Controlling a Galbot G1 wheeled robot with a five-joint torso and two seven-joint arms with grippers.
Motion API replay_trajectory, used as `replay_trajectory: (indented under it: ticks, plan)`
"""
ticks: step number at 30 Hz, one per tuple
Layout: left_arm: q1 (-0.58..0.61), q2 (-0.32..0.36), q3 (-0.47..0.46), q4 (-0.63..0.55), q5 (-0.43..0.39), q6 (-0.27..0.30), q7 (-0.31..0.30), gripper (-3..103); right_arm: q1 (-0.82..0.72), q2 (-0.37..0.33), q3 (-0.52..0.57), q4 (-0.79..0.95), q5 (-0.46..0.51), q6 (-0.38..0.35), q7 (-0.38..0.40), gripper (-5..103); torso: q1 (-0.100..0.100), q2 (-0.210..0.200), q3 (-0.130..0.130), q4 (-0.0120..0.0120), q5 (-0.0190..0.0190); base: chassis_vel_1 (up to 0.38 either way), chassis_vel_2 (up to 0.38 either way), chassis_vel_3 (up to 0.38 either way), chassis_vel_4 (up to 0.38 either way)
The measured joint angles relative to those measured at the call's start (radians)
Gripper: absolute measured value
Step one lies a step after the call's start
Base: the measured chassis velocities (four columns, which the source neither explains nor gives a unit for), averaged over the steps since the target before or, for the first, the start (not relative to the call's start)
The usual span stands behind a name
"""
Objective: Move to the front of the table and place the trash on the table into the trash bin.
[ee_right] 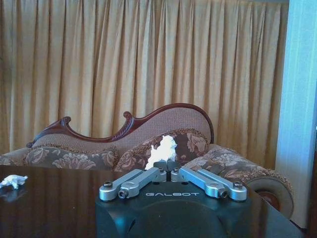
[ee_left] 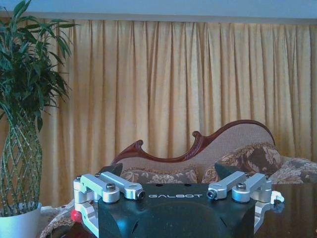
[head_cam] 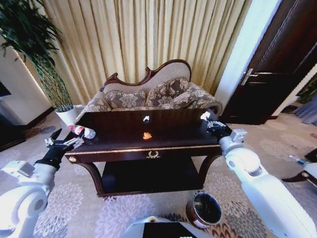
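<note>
Bottle [head_cam: 81, 131] flat, cap toward left tool [head_cam: 63, 140]

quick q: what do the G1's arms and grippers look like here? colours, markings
Both arms have glossy white rounded shells with grey joint blocks, ending in black wrists. The left gripper and right gripper have black bodies lettered "GALBOT" in white, with silver metal linkage bars fixed by bolts and dark fingertips. No loose cables are visible.
</note>
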Motion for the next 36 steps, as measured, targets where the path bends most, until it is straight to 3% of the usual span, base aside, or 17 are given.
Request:
replay_trajectory:
  ticks: [29, 36]
  plan:
    - [0.001, -0.002, -0.001, 0.001, -0.003, 0.0, 0.002, 100, -0.013, 0.003, 0.001, 0.012, -0.002, 0.004, 0.009, 0, 0.0, 0.0, 0.0, 0.0001, 0.0, 0.116, -0.117, -0.113, 0.114]
    - [0.002, -0.008, 0.0, 0.004, -0.002, -0.003, 0.005, 100, -0.038, 0.012, -0.003, 0.008, -0.021, 0.035, -0.003, 0, 0.0, 0.0, 0.0, 0.0, -0.0001, 0.079, -0.09, -0.089, 0.081]
